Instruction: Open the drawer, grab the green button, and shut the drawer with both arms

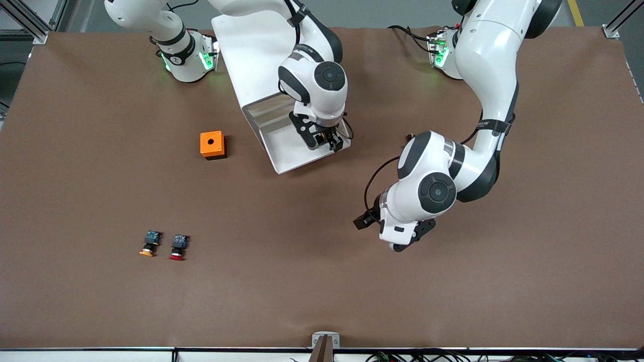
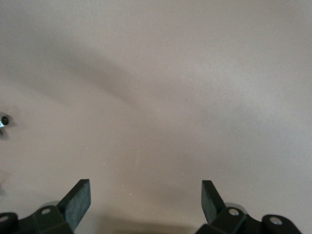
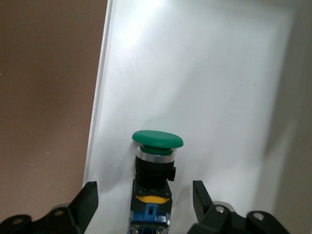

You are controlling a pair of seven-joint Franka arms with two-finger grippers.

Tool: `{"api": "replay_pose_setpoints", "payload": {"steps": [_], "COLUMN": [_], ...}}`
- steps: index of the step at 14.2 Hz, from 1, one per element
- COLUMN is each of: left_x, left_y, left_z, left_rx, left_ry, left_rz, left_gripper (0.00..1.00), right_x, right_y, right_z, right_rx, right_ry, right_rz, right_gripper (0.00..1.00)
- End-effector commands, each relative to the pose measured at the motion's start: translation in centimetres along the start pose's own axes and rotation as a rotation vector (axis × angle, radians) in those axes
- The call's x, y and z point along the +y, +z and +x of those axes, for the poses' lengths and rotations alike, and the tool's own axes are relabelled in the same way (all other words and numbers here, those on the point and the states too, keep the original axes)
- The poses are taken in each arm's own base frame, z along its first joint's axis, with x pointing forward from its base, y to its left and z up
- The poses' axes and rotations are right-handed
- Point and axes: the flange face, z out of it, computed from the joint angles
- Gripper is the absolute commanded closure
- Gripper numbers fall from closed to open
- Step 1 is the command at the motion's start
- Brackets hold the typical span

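Note:
The white drawer [image 1: 282, 162] stands pulled out of its white cabinet [image 1: 246, 45], near the middle of the table. In it the button [image 3: 153, 163] lies on its side, with a green cap, a black body and a blue rear block. My right gripper [image 1: 324, 141] is down in the drawer. Its fingers [image 3: 88, 195] are open on either side of the button's body, with a gap on each side [image 3: 144, 186]. In the front view the gripper hides the button. My left gripper [image 1: 363, 221] hangs open [image 2: 145, 184] over bare brown table toward the left arm's end, holding nothing.
An orange box [image 1: 212, 145] with a round hole sits beside the drawer toward the right arm's end. An orange-capped button [image 1: 149, 243] and a red-capped one [image 1: 178, 247] lie nearer the front camera.

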Motion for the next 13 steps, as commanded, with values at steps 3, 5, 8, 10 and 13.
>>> {"api": "replay_pose_setpoints", "payload": {"steps": [3,5,8,10,13], "left_x": [-0.2,0.0,0.5,0.6,1.0], "left_y": [-0.3,-0.1,0.6,0.9,3.0], "left_z": [-0.1,-0.7,-1.4,-1.5,-2.5], "left_rx": [0.056,0.092,0.112,0.124,0.121], "left_ry": [0.035,0.059,0.078,0.081,0.105], "left_rz": [0.022,0.047,0.068,0.057,0.056], "left_gripper": [0.00,0.00,0.00,0.00,0.00], "right_x": [0.1,-0.3,-1.2,-2.0,-3.3], "right_y": [0.0,-0.6,-1.8,-2.5,-5.0], "right_z": [-1.5,-1.4,-0.3,0.8,4.2], "right_rx": [0.005,0.000,-0.008,-0.014,-0.012], "right_ry": [0.007,0.007,0.012,-0.017,-0.101], "right_rz": [0.007,0.015,0.031,0.043,0.009], "right_gripper": [0.38,0.64,1.00,1.00,1.00]}}
